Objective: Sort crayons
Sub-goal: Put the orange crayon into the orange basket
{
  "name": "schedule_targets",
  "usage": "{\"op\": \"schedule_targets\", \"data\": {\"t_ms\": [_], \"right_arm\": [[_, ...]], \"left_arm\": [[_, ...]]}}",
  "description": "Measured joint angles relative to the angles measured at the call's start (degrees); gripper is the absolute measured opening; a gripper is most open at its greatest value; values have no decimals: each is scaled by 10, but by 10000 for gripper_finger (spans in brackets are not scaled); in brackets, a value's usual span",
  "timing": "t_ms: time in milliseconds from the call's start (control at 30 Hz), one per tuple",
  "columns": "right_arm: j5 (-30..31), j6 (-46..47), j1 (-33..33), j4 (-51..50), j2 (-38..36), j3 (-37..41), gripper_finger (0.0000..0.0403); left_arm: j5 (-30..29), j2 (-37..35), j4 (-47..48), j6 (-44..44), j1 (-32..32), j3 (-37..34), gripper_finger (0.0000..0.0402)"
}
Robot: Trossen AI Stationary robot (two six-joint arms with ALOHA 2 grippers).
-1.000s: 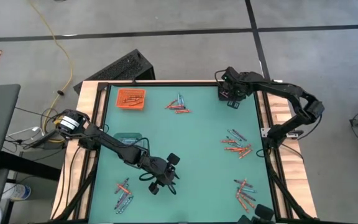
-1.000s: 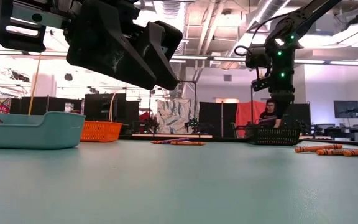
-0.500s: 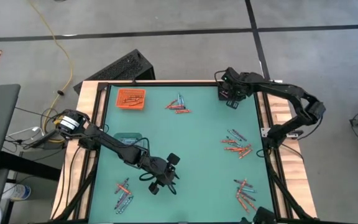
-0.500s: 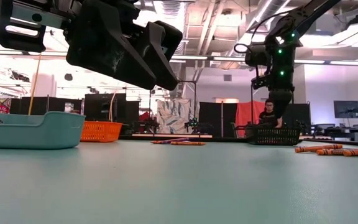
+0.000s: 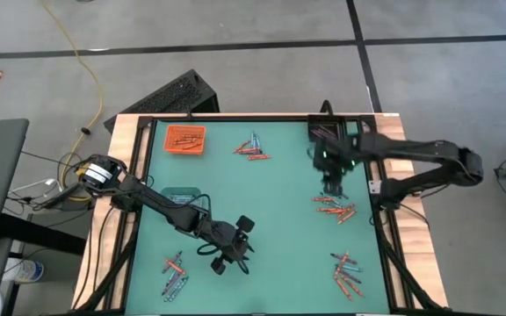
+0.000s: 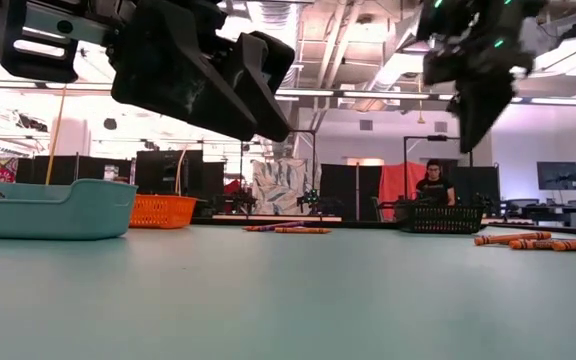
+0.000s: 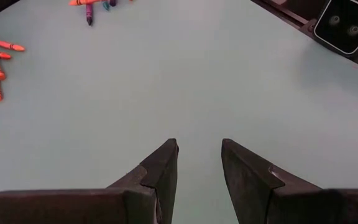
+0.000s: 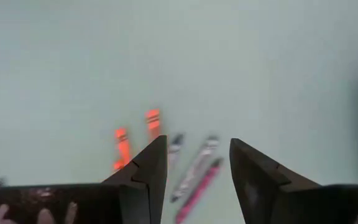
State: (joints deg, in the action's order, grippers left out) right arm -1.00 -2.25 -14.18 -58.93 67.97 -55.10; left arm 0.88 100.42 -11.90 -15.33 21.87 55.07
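Crayons lie in loose heaps on the green table: one at the right (image 5: 335,204), one at the near right (image 5: 348,272), one at the near left (image 5: 174,272) and one at the far middle (image 5: 253,147). My right gripper (image 5: 333,183) hangs open above the table, just far of the right heap. Pointing steeply down, it shows grey, pink and orange crayons (image 8: 194,168) below its fingers. My left gripper (image 7: 199,146) is open over bare table near the front middle (image 5: 244,244), with nothing between its fingers.
An orange tray (image 5: 185,139) with crayons in it stands at the far left. A teal tray (image 5: 181,197) is at the left and a black tray (image 5: 330,129) in the far right corner. A wooden frame (image 5: 130,175) rims the table. A person (image 6: 434,185) sits beyond it.
My right gripper has swung from over the black tray toward the table's near edge and now hangs by the right crayon heap. It has tipped to point less steeply down. My left arm has kept still.
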Motion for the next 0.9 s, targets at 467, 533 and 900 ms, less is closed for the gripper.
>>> {"op": "schedule_targets", "data": {"t_ms": [467,533,900], "right_arm": [[11,64,175,118,36,77,166],[11,64,176,114,59,80,166],[30,40,167,113,176,81,166]], "left_arm": [[0,0,-22,3,-1,0,115],[0,0,-24,7,-1,0,115],[0,0,-26,10,-1,0,115]]}}
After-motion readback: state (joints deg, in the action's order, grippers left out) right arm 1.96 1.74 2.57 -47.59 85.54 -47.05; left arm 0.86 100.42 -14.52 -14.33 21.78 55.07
